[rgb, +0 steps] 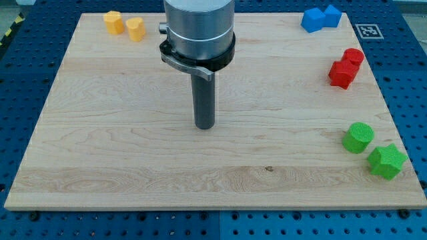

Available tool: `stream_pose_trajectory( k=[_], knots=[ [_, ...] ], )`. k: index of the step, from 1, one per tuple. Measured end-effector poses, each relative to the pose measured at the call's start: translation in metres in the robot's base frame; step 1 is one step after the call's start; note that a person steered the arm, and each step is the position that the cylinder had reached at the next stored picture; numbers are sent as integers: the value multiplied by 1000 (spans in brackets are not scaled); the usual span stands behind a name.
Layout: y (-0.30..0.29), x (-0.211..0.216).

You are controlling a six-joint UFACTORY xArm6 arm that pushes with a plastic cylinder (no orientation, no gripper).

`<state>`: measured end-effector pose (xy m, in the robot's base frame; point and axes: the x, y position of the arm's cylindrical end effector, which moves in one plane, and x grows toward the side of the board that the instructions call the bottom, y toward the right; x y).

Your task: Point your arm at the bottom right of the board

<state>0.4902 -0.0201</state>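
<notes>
My tip (204,126) rests on the wooden board (133,153) near its middle, a little toward the view's bottom, far from every block. Toward the view's bottom right lie a green cylinder (358,137) and a green star-shaped block (387,161), close together. At the view's right edge stand a red cylinder (353,57) and a red block (341,73), touching. At the view's top right are two blue blocks (311,19) (331,15) side by side. At the view's top left are two yellow blocks (113,21) (135,29).
The board lies on a blue perforated table (27,87). A black-and-white marker tag (366,31) sits just off the board's top right corner. The arm's grey body (198,30) rises above the rod at the view's top centre.
</notes>
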Motion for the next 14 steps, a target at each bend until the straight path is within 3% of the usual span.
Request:
stream_pose_trajectory(
  k=[1, 3, 5, 8, 9, 10, 11, 12, 14],
  knots=[
    [0, 0],
    [-44, -74],
    [-39, -84],
    [157, 90],
    [229, 117],
    [233, 119],
    [301, 128],
    [321, 126],
    [313, 106]
  ],
)
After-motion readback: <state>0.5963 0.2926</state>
